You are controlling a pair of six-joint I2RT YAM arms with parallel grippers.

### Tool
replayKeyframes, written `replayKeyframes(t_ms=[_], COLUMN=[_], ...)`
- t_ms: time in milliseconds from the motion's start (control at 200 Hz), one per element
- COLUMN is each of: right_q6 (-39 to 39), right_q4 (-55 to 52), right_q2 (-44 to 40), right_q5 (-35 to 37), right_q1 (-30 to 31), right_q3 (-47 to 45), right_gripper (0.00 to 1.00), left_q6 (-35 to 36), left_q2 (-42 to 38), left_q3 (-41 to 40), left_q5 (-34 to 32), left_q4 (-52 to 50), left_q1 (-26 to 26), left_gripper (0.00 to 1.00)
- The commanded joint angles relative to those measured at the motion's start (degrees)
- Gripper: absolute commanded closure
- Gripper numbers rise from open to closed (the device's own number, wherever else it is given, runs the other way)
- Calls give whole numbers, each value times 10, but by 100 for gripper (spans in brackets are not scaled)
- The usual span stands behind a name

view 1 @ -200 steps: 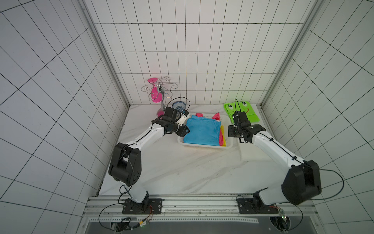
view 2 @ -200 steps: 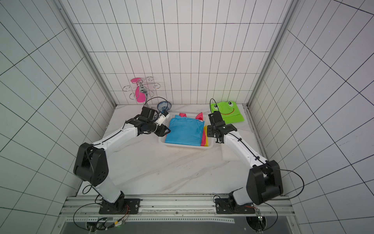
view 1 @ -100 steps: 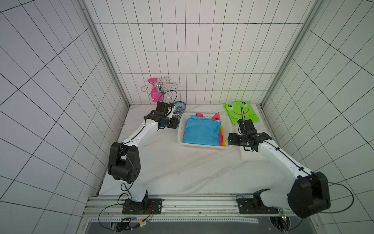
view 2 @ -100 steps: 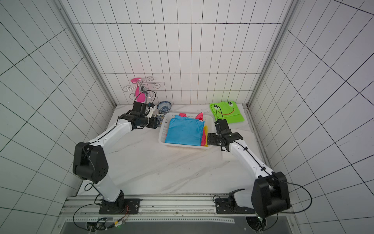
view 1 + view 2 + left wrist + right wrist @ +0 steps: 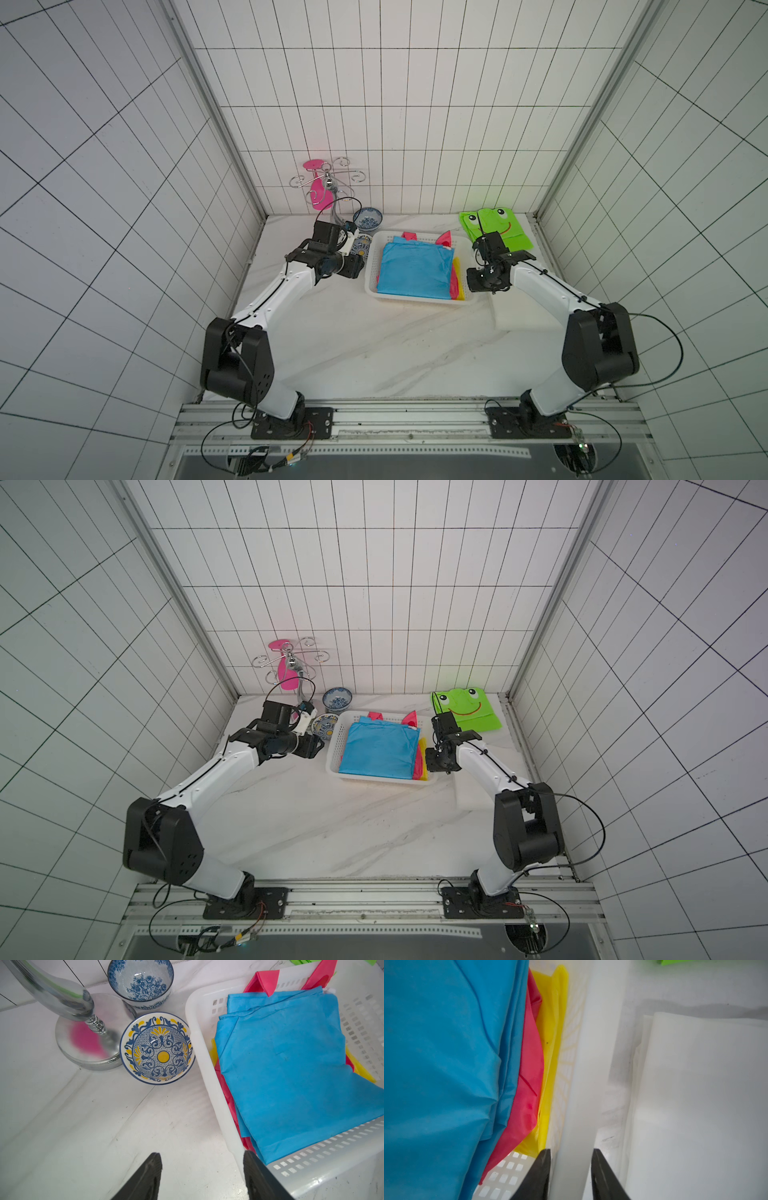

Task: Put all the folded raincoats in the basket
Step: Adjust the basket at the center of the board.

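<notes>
On the table [image 5: 353, 332], a blue bowl [image 5: 368, 217] and a yellow-centred bowl [image 5: 158, 1049] sit just beside a chrome stand [image 5: 291, 663] — upright, far left — while a green frog cloth [image 5: 511, 232] lies flat far right.

The perforated rectangular plastic basket [image 5: 370, 266] is white; the folded raincoat [image 5: 415, 272] is plain sky blue; the folded sheets beneath are pink [image 5: 529, 1076] and yellow [image 5: 552, 1043]; the flat lime-green bag [image 5: 509, 235] bears a frog face with a red smile; one small round ceramic bowl [image 5: 158, 1049] has blue scrollwork with yellow accents; the deeper ceramic bowl [image 5: 141, 982] has blue flowers on white; the marble tabletop [image 5: 353, 345] is white, grey-veined.
</notes>
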Motion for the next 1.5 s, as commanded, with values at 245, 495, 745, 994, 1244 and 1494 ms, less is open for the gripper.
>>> replayKeyframes(t_ms=[245,495,745,994,1244,1494], right_q6=[-69,-11,62,96,122,71], right_q4=[-13,32,73,68,39,23], right_q2=[19,24,-29,-193,-188,-43], right_q5=[-75,-95,-78,55,62,43], right_q1=[13,21,54,8,-98,-97], right_q3=[18,12,-7,-99,-162,-109], right_gripper=[73,69,51,34,22,22], left_q6=[62,72,63,71,75,81], left_q2=[-33,-44,-47,-31,-24,-32], left_q3=[-30,-23,-7,23,9,-8], left_q5=[-24,-24,16,35,72,74], left_q4=[-24,-48,-38,-31,-21,-21], left_q1=[1,0,-6,-89,-128,-129], left_gripper=[35,34,35,35,34,34])
